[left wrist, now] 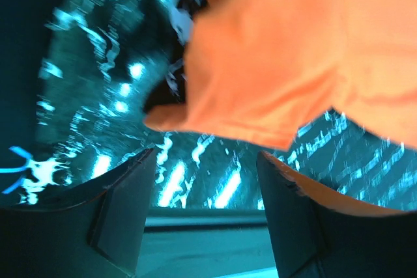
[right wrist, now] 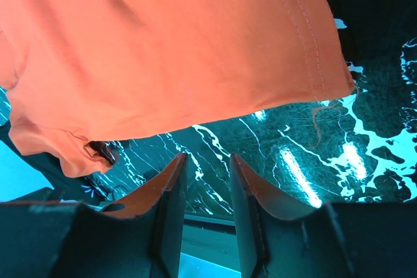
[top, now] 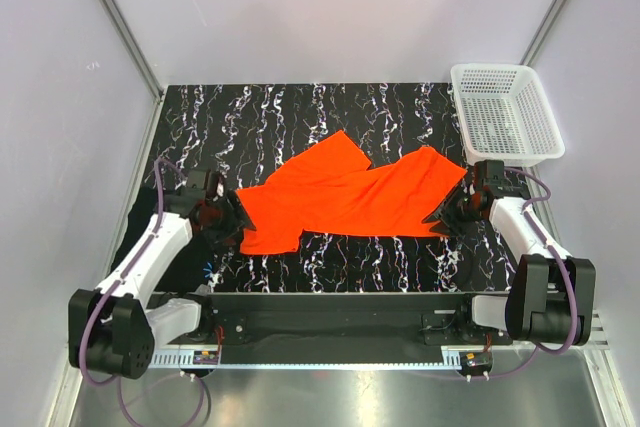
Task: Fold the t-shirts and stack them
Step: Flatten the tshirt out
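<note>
One vivid orange-red t-shirt [top: 345, 197] lies unfolded and crumpled across the middle of the black marbled mat [top: 300, 112]. My left gripper [top: 232, 215] sits low at the shirt's left end. In the left wrist view it [left wrist: 207, 154] is open, with only mat between the fingers and a corner of the shirt [left wrist: 280, 50] just ahead. My right gripper [top: 445, 212] is at the shirt's right end. The right wrist view shows it [right wrist: 208, 157] open by a narrow gap, holding nothing, with the hemmed edge of the shirt [right wrist: 163, 50] a little beyond its tips.
A white mesh basket [top: 505, 112] stands at the mat's back right corner. A plain dark patch [top: 140, 232] lies at the mat's left edge under the left arm; I cannot tell what it is. Pale walls enclose the table on three sides.
</note>
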Action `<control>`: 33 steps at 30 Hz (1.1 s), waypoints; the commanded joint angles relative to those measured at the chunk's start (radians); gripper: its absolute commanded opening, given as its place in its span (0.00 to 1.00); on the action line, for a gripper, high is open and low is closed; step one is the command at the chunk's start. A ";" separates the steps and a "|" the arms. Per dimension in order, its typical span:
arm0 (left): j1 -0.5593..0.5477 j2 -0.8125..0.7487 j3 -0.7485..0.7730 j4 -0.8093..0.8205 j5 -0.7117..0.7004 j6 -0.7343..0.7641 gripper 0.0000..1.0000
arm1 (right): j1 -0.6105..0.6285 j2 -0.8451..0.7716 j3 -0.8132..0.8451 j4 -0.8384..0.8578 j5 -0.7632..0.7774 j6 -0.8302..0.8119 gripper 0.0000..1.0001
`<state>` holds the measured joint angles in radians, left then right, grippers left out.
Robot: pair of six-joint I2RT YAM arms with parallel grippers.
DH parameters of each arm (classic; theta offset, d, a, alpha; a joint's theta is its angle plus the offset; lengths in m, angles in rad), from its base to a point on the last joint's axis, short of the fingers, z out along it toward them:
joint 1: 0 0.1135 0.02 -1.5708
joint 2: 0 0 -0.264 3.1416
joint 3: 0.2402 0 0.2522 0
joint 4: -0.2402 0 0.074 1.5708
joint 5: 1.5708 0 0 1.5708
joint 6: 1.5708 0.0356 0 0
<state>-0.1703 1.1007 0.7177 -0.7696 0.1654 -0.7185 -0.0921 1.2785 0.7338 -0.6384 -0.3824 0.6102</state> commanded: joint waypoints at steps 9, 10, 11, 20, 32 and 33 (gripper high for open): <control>0.005 0.131 -0.030 0.102 -0.087 -0.004 0.56 | -0.005 -0.039 -0.022 0.029 -0.039 0.000 0.39; 0.005 0.131 -0.037 0.125 -0.078 -0.001 0.50 | -0.005 -0.041 -0.027 0.031 -0.041 -0.001 0.39; 0.003 0.130 -0.044 0.130 -0.067 0.005 0.48 | -0.005 -0.041 -0.027 0.031 -0.042 0.000 0.39; 0.005 0.129 -0.112 0.174 -0.030 -0.015 0.40 | -0.005 -0.038 -0.042 0.048 -0.056 0.000 0.39; 0.005 0.168 -0.132 0.216 -0.032 0.002 0.35 | -0.005 -0.059 -0.053 0.048 -0.061 0.008 0.39; 0.005 0.166 -0.133 0.216 -0.014 0.001 0.28 | -0.005 -0.059 -0.053 0.048 -0.052 0.016 0.39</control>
<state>-0.1692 1.2770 0.6010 -0.5919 0.1204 -0.7223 -0.0921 1.2415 0.6849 -0.6083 -0.4137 0.6117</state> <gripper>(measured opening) 0.333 0.393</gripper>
